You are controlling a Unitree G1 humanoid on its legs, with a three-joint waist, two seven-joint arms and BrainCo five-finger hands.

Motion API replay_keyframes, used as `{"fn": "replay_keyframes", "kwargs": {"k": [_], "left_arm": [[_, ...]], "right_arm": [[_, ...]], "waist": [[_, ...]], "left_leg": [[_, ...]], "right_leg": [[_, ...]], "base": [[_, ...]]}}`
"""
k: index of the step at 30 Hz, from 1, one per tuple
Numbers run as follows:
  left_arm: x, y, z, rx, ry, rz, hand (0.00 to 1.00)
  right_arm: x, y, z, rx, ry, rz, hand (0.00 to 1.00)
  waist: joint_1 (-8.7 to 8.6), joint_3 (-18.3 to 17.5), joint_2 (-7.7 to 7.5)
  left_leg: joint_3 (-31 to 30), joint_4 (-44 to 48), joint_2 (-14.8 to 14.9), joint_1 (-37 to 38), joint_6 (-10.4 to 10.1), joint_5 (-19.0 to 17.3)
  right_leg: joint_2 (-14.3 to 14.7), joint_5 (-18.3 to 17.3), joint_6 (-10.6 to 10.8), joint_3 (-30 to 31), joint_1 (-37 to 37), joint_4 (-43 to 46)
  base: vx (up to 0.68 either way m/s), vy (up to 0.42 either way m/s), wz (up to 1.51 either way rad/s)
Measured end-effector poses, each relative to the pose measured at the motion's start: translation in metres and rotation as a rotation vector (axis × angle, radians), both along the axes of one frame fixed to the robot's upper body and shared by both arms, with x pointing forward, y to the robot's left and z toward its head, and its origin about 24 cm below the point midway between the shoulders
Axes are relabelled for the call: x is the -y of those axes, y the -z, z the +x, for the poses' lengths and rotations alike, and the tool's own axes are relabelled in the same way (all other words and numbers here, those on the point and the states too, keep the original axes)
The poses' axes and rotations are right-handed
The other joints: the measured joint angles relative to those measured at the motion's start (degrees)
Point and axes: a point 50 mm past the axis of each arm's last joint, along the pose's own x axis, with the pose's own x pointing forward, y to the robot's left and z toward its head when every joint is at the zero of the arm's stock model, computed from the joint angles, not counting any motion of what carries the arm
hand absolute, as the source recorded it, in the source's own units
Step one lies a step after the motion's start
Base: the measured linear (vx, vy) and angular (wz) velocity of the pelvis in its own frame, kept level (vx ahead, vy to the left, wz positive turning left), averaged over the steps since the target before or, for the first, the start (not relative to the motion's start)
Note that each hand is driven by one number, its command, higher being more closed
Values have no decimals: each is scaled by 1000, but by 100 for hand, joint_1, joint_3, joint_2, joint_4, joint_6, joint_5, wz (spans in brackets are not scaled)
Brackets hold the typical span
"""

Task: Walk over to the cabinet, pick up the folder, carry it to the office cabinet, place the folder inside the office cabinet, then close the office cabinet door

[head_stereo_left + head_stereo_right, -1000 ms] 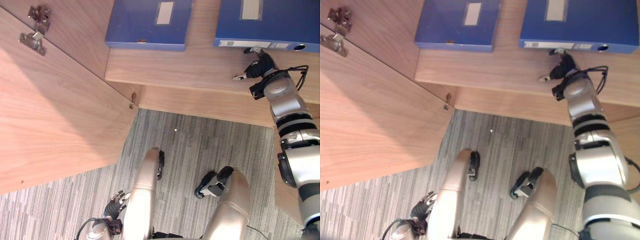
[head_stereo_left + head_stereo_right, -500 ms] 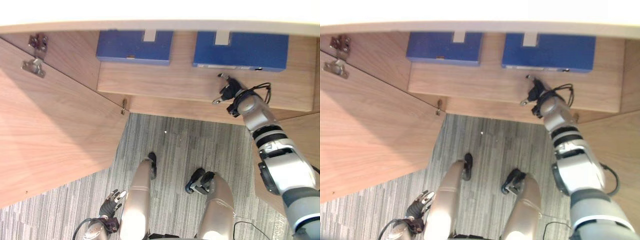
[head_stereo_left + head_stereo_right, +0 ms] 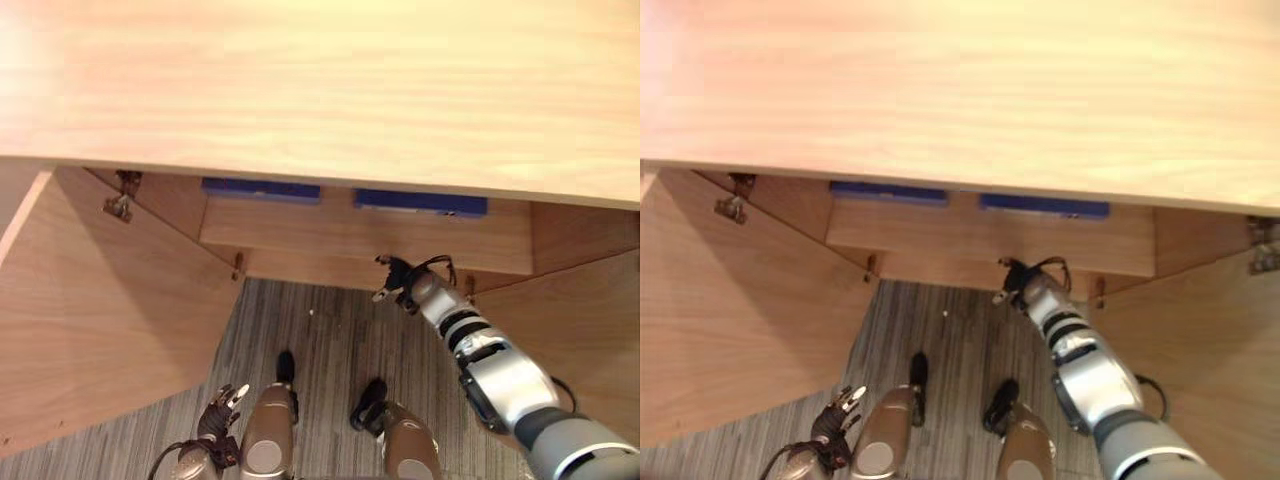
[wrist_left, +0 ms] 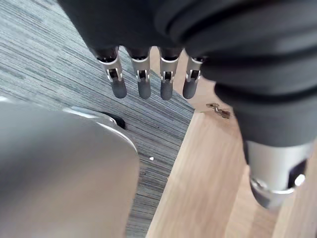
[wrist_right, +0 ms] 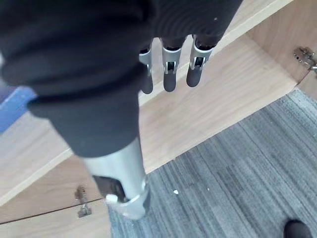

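With the flat blue folder lying on the light wooden cabinet shelf at centre frame, placing is being judged done, while the wooden doors, standing wide open, are awaiting closing, the right hand just below the shelf and the left hand at lower left being held straight-fingered and empty.

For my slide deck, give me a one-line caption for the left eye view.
Empty right hand by the open cabinet's shelf; two blue folders lie inside.
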Motion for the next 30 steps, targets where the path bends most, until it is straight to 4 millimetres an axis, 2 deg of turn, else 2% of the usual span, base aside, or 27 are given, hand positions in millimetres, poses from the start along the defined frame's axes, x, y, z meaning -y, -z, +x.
{"fn": "replay_keyframes", "kwargs": {"k": [1,2,3,4,5,6,7,9,10,11,15,18,19,22,24,25,26,27,28,30], "left_arm": [[-1,3,-4,-20,-24,3,0],[-1,4,-6,-28,-32,7,0],[-2,6,-9,-43,-57,15,0],[-3,7,-10,-47,-68,25,0],[-5,8,-13,-61,-81,42,0],[-3,13,-16,-90,-103,45,0],[-2,15,-17,-107,-119,42,0],[8,23,-19,-160,-115,34,0],[7,24,-18,-169,-96,52,0],[7,26,-21,-190,-73,71,0],[9,28,-24,-222,-3,127,0],[8,31,-30,-256,23,143,0],[7,33,-31,-272,23,143,0],[5,36,-33,-308,40,172,0],[5,36,-34,-323,41,181,0],[5,36,-34,-326,50,189,0],[6,36,-34,-326,49,188,0],[6,36,-33,-327,49,189,0],[6,36,-33,-330,51,191,0],[5,36,-33,-332,69,205,0]], "right_arm": [[-18,14,-13,-8,-19,44,0],[-26,22,-20,-15,-21,67,0],[-43,38,-36,-42,-21,112,0],[-50,46,-45,-62,-16,137,0],[-58,61,-61,-111,0,177,0],[-58,76,-78,-159,49,237,0],[-55,82,-86,-181,87,276,0],[-31,103,-115,-230,269,391,0],[-25,106,-121,-234,318,418,0],[-14,112,-132,-240,391,446,0],[27,125,-174,-223,645,517,0],[40,129,-192,-216,740,529,0],[44,129,-199,-205,780,535,0],[52,124,-209,-148,885,569,0],[57,121,-214,-107,958,592,0],[61,119,-218,-86,1001,596,0],[67,117,-223,-53,1067,605,0],[72,114,-227,-26,1105,595,0],[75,113,-228,-15,1118,588,0],[84,111,-238,16,1181,552,0]], "waist": [[6,-135,-19],[12,-195,-16],[46,-293,-17],[50,-317,-16],[68,-400,-18],[38,-573,-6],[10,-651,-10],[-198,-883,-35],[-242,-912,-71],[-318,-966,-139],[-593,-1002,-149],[-687,-1028,-170],[-767,-1028,-185],[-841,-1038,-271],[-888,-998,-321],[-893,-990,-336],[-872,-969,-347],[-862,-958,-350],[-871,-943,-357],[-888,-936,-413]], "left_leg": [[171,185,201,71,-2,-111],[251,331,319,94,20,-204],[254,735,544,82,84,-415],[194,967,638,80,109,-526],[-138,1338,761,79,88,-743],[-605,1426,762,121,-56,-916],[-758,1357,759,209,-134,-977],[-653,486,691,803,-338,-1177],[-554,295,621,929,-405,-1154],[-275,112,493,1101,-351,-1087],[438,-48,108,1542,-161,-1129],[838,-203,-72,1762,-67,-1108],[1054,-288,-153,1874,-24,-1096],[1701,-535,-329,2212,54,-1073],[1968,-626,-383,2390,63,-1067],[2147,-685,-384,2489,69,-1064],[2393,-796,-444,2625,88,-1035],[2630,-892,-480,2775,88,-1014],[2740,-911,-485,2851,86,-1015],[2928,-919,-518,3062,3,-1069]], "right_leg": [[241,107,-49,175,137,-267],[369,162,-79,288,203,-380],[620,242,-134,532,305,-545],[742,274,-171,680,358,-600],[963,339,-225,966,417,-667],[1128,419,-226,1164,421,-747],[1187,466,-216,1267,428,-794],[1222,666,-115,1628,445,-1001],[1183,737,-81,1759,436,-1045],[1082,872,-11,1999,433,-1161],[826,1121,236,2703,456,-1288],[721,1283,335,3092,437,-1409],[704,1353,372,3319,401,-1426],[725,1450,430,3914,236,-1325],[759,1448,428,4106,154,-1230],[750,1358,321,4076,84,-1148],[571,1185,93,3553,-61,-902],[297,1102,-33,2891,-150,-634],[153,1101,-34,2571,-172,-514],[-414,1032,-175,1374,-246,-4]], "base": [[1,-109,-91],[-14,-97,-114],[-23,-86,-103],[-44,-57,-136],[-48,-17,-131],[-38,2,-123],[-9,54,-95],[5,131,-75],[-4,205,-83],[-15,234,-89],[-44,217,-77],[-76,181,-72],[-65,102,-77],[-92,96,-97],[-75,54,-81],[-95,60,-92],[-77,86,-108],[-39,93,-98],[23,78,-81],[66,23,-48]]}}
